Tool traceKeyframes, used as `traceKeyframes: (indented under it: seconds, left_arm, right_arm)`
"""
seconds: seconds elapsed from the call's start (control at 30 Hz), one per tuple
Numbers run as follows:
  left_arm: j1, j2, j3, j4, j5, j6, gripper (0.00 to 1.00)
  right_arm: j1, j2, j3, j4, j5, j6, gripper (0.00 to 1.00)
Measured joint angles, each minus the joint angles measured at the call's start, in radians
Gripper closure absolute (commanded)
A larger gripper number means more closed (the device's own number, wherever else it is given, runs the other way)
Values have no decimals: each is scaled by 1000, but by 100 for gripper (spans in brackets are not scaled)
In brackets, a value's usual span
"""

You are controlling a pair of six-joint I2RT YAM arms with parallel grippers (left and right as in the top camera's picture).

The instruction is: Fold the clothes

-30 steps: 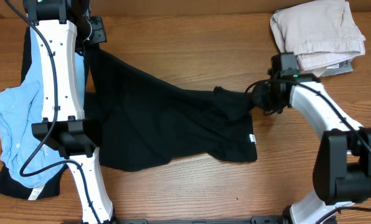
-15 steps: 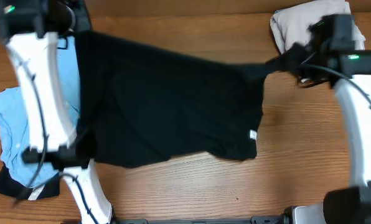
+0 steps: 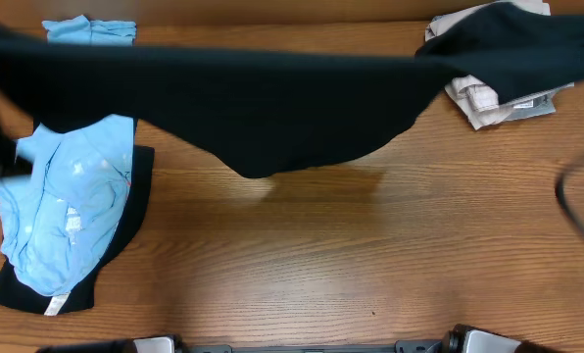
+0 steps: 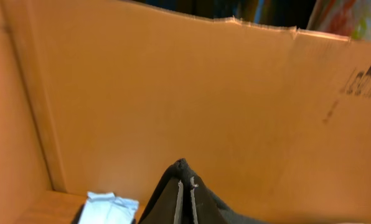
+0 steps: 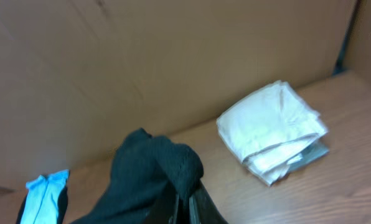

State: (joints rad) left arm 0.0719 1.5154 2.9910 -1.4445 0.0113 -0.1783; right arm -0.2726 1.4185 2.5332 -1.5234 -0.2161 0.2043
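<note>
A limp, plain black garment (image 3: 272, 108) hung stretched in the air over the far half of the brown wooden table (image 3: 321, 265). It reached from the left edge of the overhead view to the right edge, and its lower hem sagged to a point near the middle. In the left wrist view the left gripper (image 4: 185, 186) had its jaws pressed together on a peak of the black cloth, raised in front of a tall brown cardboard wall (image 4: 173, 93). In the right wrist view the right gripper (image 5: 187, 200) was clamped just as tightly on a bunched corner of the same garment, high above the table. Neither claw could be made out from overhead, where only blurred dark shapes showed at the side edges. A cream folded cloth (image 3: 498, 93) lay at the far right corner, partly hidden from above by the raised fabric. The far end of a light blue garment lay by the far left edge. Nearer on the left, the rest of that crumpled garment (image 3: 67, 216) lay on top of a second black piece of clothing (image 3: 121, 245), which showed a small white label (image 3: 52, 306) at its near end.
</note>
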Motion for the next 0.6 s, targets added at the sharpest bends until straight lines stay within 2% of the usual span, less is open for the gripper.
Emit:
traceKeyframes:
  seconds: [0.17,0.33,0.6]
  left_arm:
    - [0,-19,-5,-34,-51,3,96]
    - [0,24,-25,-47,-70,3,96]
    - [0,196,-31,-12,-76,3,96]
  right_arm:
    - [-9,-65,99,-50,45,-14,96]
    - [-9,-92,118,-58,90,-23,96]
    - [-9,60,119,9,65,-51,96]
